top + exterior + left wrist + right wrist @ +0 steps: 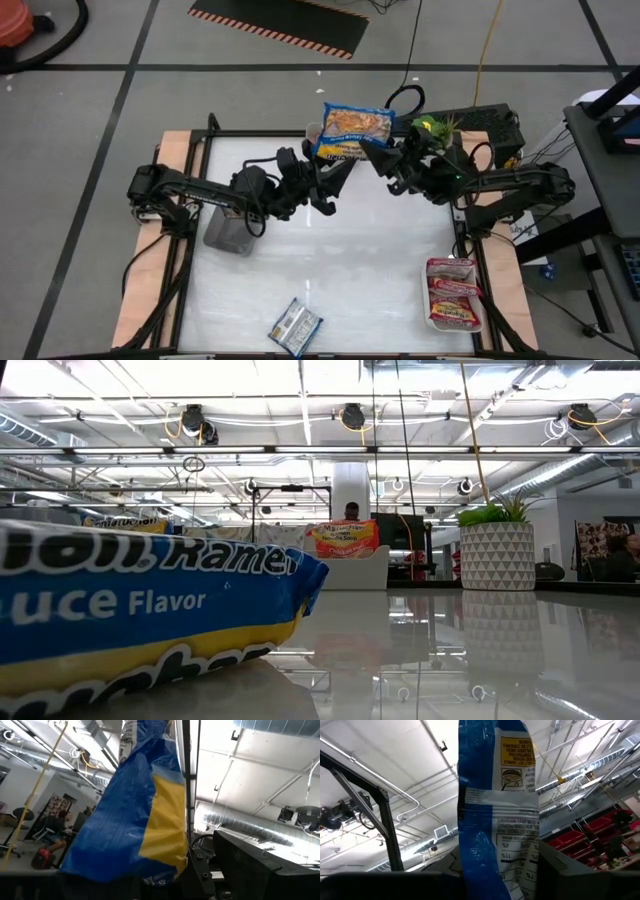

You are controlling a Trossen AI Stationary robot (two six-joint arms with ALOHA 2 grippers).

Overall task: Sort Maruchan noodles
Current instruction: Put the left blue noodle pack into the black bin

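1. Blue-and-yellow packet (354, 131) is held up above the table's far edge, between both grippers — a handover, it may be judged.
2. Left gripper (335, 172) and right gripper (377, 152) are both seen at the packet; whether each is clamped cannot be told.
3. Red packets (453, 290) are stacked in the white tray (478, 322) — that sort seems done.
4. One blue packet (296, 327) is left lying at the near edge, and the grey tray (222, 238) holds no packet that can be seen.

Both arms are reaching inward over the table's (250, 300) far edge, the left gripper (335, 172) and right gripper (375, 155) meeting there, raised.
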